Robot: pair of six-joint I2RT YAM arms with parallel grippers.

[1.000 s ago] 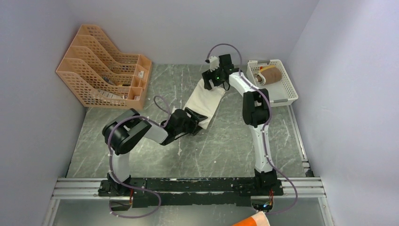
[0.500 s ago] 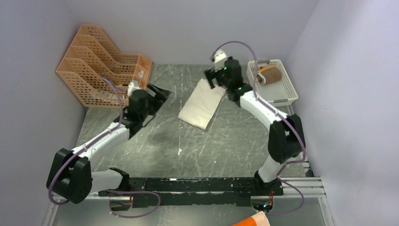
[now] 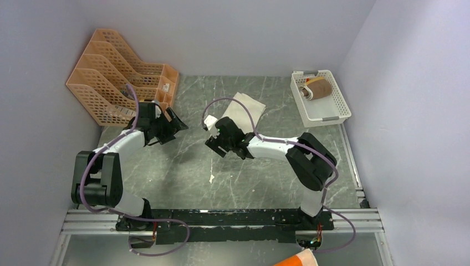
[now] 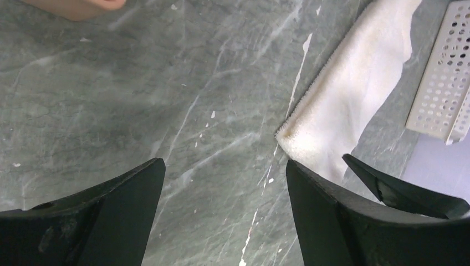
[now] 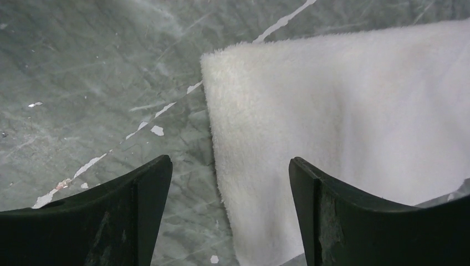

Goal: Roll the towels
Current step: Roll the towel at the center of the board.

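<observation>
Towel (image 5: pixel 343 122) corner under our right gripper (image 5: pixel 228 163)
Its fingers (image 5: pixel 133 221) stand apart, empty; our left gripper (image 4: pixel 224 166), also apart and empty, faces the towel's edge across grey counter (image 3: pixel 249 177).

The top external view looks down from above and behind the arm bases and covers the whole desk (image 3: pixel 183 177). Each wrist view faces the desk at close range, one past the left pincer (image 4: pixel 221 216), one past the right pincer (image 5: pixel 230 216). All three views share the cream-white towel (image 3: pixel 249 104).
</observation>
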